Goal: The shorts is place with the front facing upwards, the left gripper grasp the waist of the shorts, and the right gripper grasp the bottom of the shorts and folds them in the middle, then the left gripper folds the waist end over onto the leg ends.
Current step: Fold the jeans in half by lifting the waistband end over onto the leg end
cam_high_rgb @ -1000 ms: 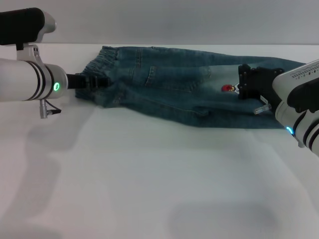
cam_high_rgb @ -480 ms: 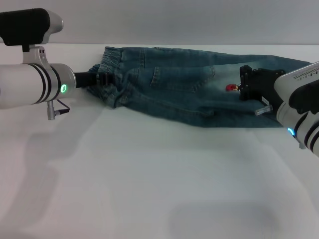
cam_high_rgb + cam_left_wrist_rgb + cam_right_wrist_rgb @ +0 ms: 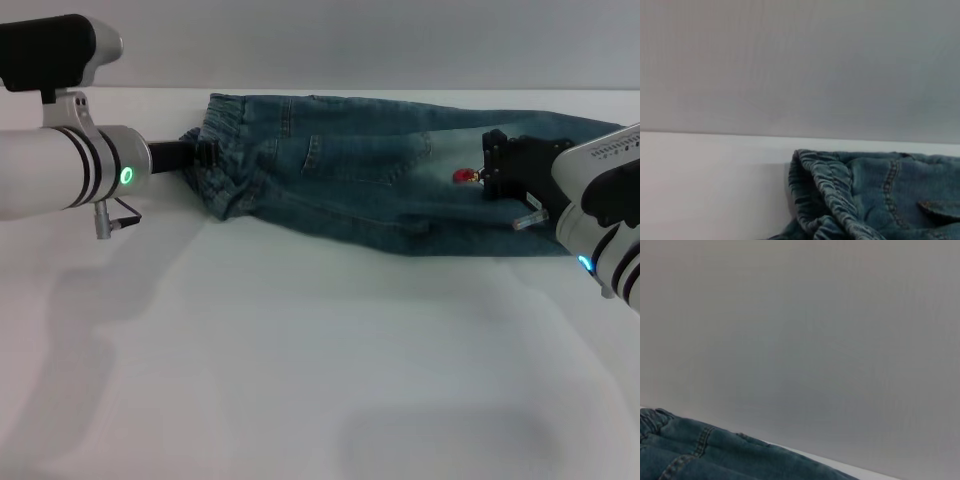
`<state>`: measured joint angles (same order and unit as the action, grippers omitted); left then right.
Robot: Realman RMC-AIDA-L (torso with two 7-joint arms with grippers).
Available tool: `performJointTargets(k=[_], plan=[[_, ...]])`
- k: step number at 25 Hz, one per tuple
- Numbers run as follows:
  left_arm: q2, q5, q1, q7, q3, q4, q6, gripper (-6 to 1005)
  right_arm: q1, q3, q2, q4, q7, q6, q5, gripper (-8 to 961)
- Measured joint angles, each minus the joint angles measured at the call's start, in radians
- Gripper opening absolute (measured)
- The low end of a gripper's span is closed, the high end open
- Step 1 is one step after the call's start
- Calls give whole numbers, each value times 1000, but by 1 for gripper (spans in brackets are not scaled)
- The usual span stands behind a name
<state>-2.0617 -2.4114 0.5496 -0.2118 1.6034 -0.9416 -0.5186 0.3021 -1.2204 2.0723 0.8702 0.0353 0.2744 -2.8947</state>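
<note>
Head view. The shorts (image 3: 370,175) lie folded lengthwise across the far half of the white surface (image 3: 300,360), running from about 10 o'clock to 3 o'clock. The waist of the shorts (image 3: 222,125), a gathered elastic band, is at the 10 o'clock end. The bottom of the shorts (image 3: 585,130) is at the 3 o'clock end. A small red cartoon patch (image 3: 461,176) shows on the denim just beside the right arm's black head.

The left gripper (image 3: 203,157), on the green-lit arm reaching in from 9 o'clock, has its fingers pinching the bunched denim at the near corner of the waistband, where the cloth is puckered.

The right gripper (image 3: 515,165), on the blue-lit arm at 3 o'clock, rests on the leg end of the garment; whether its fingers are spread or pressed together cannot be told.

Left wrist view: the ruffled waistband (image 3: 825,190) rises in a fold against the grey wall (image 3: 800,65).
</note>
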Motion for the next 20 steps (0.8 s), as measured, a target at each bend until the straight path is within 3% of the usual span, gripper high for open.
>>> performJointTargets(k=[6,20], plan=[[0,8,-40,0,-1,-69,0,125,-1,-7,0,1,0,0,0,0],[4,57,-180,0,-38,-425,-66,75,29,-38,5,-13,1,1,23,0]])
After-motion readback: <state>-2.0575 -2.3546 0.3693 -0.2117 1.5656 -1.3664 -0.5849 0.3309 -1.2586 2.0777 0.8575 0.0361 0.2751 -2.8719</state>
